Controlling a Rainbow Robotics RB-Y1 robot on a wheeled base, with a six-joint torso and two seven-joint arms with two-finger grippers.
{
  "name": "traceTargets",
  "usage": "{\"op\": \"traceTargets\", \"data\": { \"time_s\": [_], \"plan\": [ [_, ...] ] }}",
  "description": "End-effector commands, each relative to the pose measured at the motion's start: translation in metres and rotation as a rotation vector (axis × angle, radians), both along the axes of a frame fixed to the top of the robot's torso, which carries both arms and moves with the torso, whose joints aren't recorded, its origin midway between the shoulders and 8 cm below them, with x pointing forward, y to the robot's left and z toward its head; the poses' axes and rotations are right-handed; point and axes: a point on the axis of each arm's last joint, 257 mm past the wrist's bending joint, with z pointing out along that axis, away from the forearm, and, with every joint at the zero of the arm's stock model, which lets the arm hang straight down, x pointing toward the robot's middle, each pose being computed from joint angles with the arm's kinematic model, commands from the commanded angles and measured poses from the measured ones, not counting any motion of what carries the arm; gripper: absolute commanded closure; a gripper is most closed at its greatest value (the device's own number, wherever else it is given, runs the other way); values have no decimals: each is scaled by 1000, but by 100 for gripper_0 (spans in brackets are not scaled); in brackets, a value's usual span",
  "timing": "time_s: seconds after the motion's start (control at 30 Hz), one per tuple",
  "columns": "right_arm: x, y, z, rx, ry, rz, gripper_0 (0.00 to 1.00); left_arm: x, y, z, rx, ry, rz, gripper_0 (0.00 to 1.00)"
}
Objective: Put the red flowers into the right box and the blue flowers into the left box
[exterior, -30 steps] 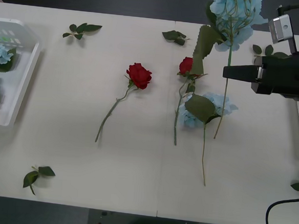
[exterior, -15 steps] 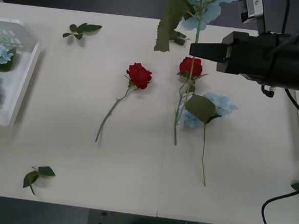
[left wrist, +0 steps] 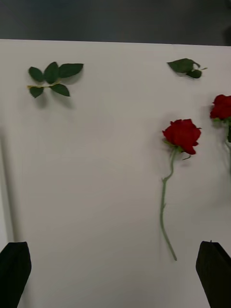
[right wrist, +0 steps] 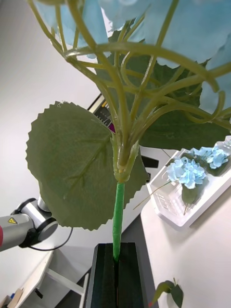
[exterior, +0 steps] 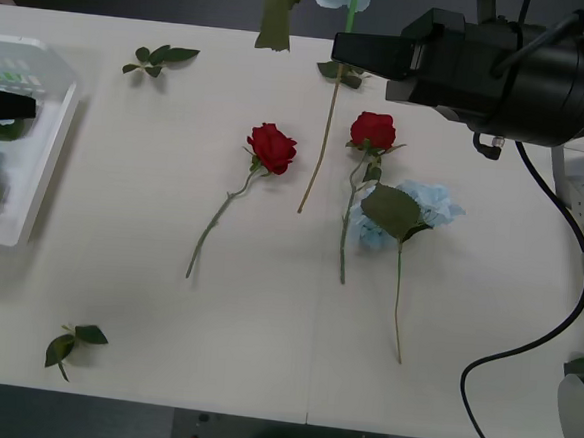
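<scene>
The right gripper, clamped on a blue flower's stem, has carried it leftward toward the left box; left gripper apart.

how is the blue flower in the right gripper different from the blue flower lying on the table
The held blue flower hangs in the air, its stem pinched in the shut right gripper; the other blue flower lies flat on the table, untouched. The held one's stem dangles free; the lying one's rests beside a red rose. Both have pale blue heads and broad green leaves.
</scene>
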Motion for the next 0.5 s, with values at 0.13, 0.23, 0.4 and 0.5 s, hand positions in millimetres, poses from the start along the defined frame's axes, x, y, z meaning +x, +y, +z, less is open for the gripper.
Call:
{"op": "traceTargets", "data": {
  "time_s": [0.13,0.23,0.4,0.5],
  "plan": [
    [-11,17,19,26,-41,29,100,-29,-96,26,-171,-71,-159,0],
    [-10,20,21,33,-41,29,100,-44,-135,31,-221,-89,-239,0],
    [-12,24,23,45,-40,35,100,-62,-189,38,-281,-109,-347,0],
    [-12,24,23,45,-40,35,100,-71,-222,40,-317,-113,-409,0]
  ]
}}
